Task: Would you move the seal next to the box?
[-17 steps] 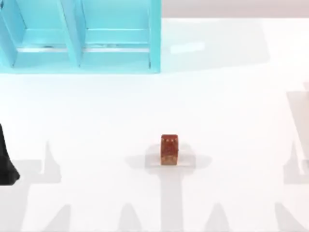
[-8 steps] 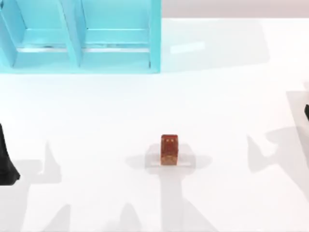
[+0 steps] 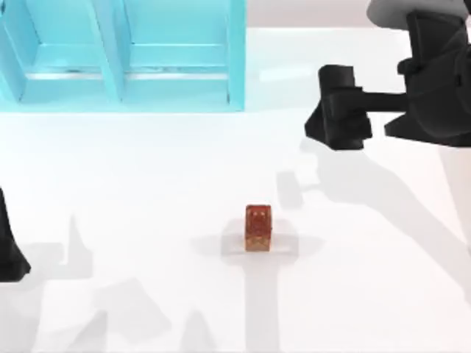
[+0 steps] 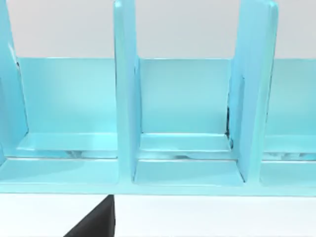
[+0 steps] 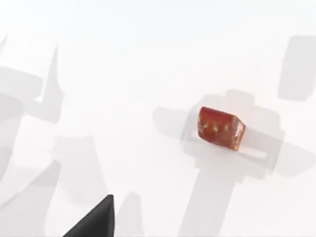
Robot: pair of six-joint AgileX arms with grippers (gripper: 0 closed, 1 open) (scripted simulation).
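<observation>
Reddish-brown seal (image 3: 257, 227), upright, at centre of the white table (image 3: 147, 169), well apart from the turquoise box (image 3: 125, 55) at upper left of the frame. Right gripper (image 3: 335, 110), black, at upper right, aloft and clear of the seal; whether its fingers are apart or together cannot be told. Left arm parked at the left edge. Risk: the narrow block may topple if the descent lands off-centre. Box cut off by the frame's upper edge.

Right arm (image 3: 434, 88): matte black, blocky housings joined by a slim bar. Left arm (image 3: 9, 246): black, tapered, smooth-surfaced.
</observation>
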